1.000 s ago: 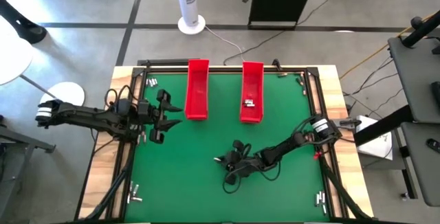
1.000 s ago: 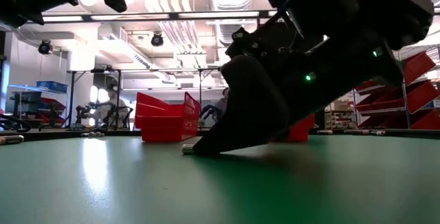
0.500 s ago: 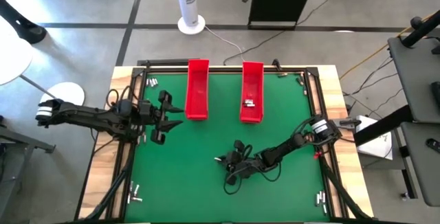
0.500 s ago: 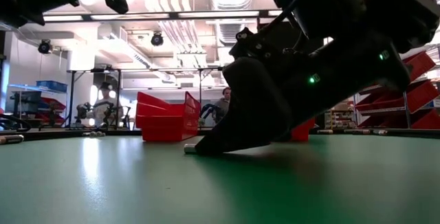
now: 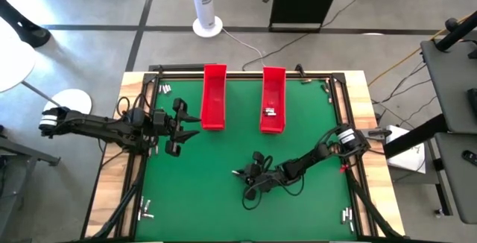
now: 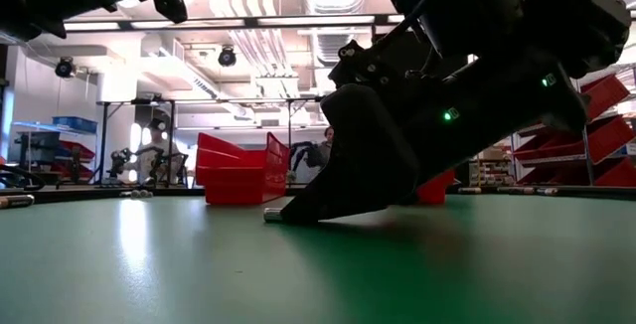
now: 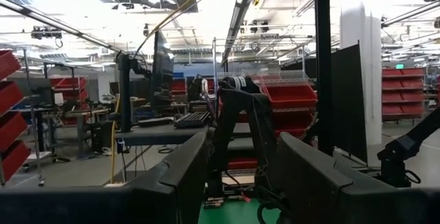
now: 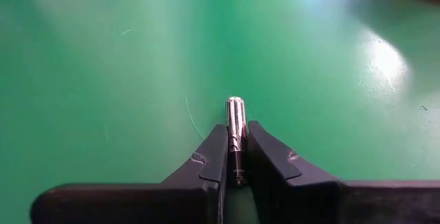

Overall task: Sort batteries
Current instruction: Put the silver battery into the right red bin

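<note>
A small silvery battery (image 8: 236,110) lies on the green mat (image 5: 201,191) near the table's middle, and my right gripper (image 8: 236,133) is shut on it, low over the mat (image 6: 288,213). Two long red trays (image 5: 214,98) (image 5: 273,100) stand at the far side; the right one holds some batteries (image 5: 270,112). My left gripper (image 5: 186,124) hangs open and raised at the table's left, touching nothing. My right gripper pinches the battery's long sides (image 8: 236,148) between its two fingers. The fingers slant down from the table's right and lie along the battery. Its far end (image 8: 236,104) sticks out past the fingertips (image 8: 218,138). In the low view that end (image 6: 270,216) sits at mat level.
Loose batteries lie in the corners of the mat: far left (image 5: 165,88), far right (image 5: 328,86), near left (image 5: 146,212), near right (image 5: 346,215). A black frame (image 5: 246,72) edges the table. Open green mat lies on the near side of my right arm.
</note>
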Controlling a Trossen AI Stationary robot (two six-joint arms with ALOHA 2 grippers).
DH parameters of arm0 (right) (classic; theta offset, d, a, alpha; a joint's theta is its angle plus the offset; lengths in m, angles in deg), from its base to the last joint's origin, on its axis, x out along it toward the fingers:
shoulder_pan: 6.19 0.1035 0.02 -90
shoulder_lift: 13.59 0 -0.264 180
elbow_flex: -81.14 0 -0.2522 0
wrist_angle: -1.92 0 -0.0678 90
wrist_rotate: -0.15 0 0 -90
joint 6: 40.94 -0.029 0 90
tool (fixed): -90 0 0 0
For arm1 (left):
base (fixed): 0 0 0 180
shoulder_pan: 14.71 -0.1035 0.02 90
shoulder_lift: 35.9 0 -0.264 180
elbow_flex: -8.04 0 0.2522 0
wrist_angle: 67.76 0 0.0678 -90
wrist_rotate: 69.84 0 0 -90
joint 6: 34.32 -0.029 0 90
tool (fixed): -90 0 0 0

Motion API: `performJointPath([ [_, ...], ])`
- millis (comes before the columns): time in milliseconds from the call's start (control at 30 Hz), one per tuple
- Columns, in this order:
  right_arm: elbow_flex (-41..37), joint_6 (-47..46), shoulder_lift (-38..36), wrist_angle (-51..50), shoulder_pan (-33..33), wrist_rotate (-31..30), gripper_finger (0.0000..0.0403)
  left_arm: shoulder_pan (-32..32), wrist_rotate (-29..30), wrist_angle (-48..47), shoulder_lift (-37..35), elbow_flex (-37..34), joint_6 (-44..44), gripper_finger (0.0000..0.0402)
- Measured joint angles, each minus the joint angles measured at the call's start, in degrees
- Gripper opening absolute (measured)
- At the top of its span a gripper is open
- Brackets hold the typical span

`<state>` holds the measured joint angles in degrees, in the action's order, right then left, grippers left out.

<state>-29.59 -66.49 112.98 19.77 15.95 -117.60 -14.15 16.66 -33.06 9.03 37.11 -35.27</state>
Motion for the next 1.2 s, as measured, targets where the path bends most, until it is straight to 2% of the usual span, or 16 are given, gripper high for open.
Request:
performJointPath([
  [300, -0.3, 6.1, -8.3, -4.3, -0.4, 0.6, 0.0034, 0.0, 0.0, -0.1, 0.0, 0.0, 0.0, 0.0158],
  [733, -1.1, 10.3, -33.2, -35.7, -6.8, -0.5, 0.0034, 0.0, 0.0, -0.5, 0.0, 0.0, 0.0, 0.0158],
  [1033, -1.0, 17.0, -48.4, -54.3, -18.5, 0.2, 0.0034, 0.0, 0.0, -0.5, 0.0, 0.0, 0.0, 0.0158],
  [1200, -0.8, 24.6, -50.2, -56.3, -27.9, 9.0, 0.0034, 0.0, 0.2, -0.5, 0.0, 0.0, -0.1, 0.0158],
])
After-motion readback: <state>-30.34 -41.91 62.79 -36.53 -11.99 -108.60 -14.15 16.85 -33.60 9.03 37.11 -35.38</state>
